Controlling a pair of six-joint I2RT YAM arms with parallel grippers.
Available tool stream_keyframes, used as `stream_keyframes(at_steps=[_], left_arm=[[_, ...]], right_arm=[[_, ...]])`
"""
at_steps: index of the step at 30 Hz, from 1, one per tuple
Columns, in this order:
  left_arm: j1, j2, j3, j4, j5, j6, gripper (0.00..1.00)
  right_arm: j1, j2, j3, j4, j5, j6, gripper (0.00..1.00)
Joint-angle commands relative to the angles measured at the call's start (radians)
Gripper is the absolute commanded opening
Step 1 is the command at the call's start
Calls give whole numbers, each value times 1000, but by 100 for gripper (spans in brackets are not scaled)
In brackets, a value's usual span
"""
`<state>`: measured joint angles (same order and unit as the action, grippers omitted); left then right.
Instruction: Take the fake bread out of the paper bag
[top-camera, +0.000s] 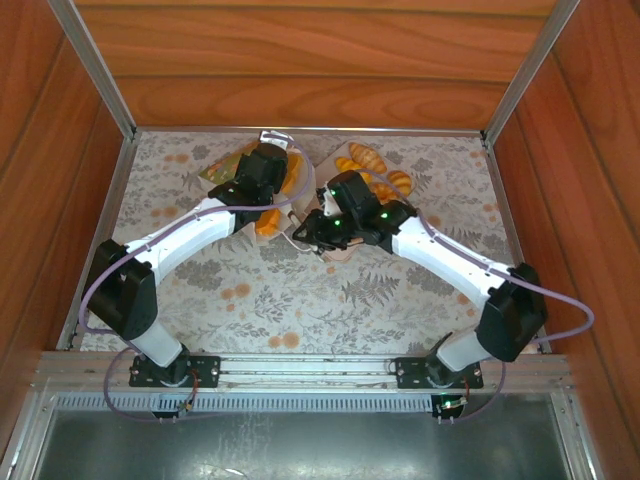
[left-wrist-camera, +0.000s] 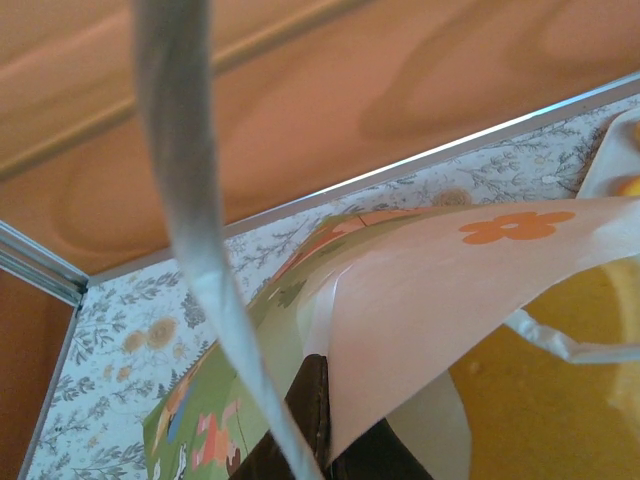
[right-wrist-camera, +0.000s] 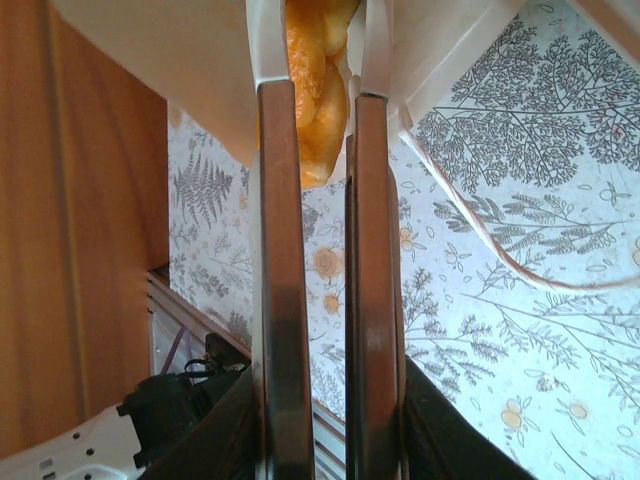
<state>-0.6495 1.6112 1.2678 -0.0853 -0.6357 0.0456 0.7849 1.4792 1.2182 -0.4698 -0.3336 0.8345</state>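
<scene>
The paper bag (top-camera: 268, 218) lies on the table at the back, its mouth toward the right arm. My left gripper (top-camera: 262, 178) is shut on the bag's upper wall. In the left wrist view its dark fingers (left-wrist-camera: 318, 420) pinch the pale paper bag (left-wrist-camera: 430, 290), and a white cord handle (left-wrist-camera: 190, 200) runs across in front. The bag's inside glows yellow-orange. My right gripper (top-camera: 306, 228) is at the bag's mouth. It (right-wrist-camera: 320, 50) is shut on a golden braided piece of fake bread (right-wrist-camera: 312, 100), which sits between its fingers (right-wrist-camera: 280, 250) at the bag's edge.
A pink tray (top-camera: 333, 160) behind the right gripper carries several golden pastries (top-camera: 364, 158). Another cord handle (right-wrist-camera: 500, 255) trails over the floral tablecloth. Wooden walls and metal rails close in the table at the back and sides.
</scene>
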Motion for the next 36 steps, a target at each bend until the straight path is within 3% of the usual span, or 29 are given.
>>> stream_keyframes(at_steps=[1,13,23,29,36], left_arm=[[1,4,28,-16,-41,-26,0],[23,12,47,-45,-56,-37,0],[39,5,29,-50,-102,17,0],[72,-73,-50,-3,-20,38,0],[90,-145,-119,32,-12,75,0]], right_arm=[[-3,-79,-14,-41,31,-36,27],[-3,-316,-89,-235,52,-75,27],[-10,-469,-38,-430,266,-80,29],[-51,-421,32,-525,318,-70,29],[-111,-228,118,-557,269,-105,29]])
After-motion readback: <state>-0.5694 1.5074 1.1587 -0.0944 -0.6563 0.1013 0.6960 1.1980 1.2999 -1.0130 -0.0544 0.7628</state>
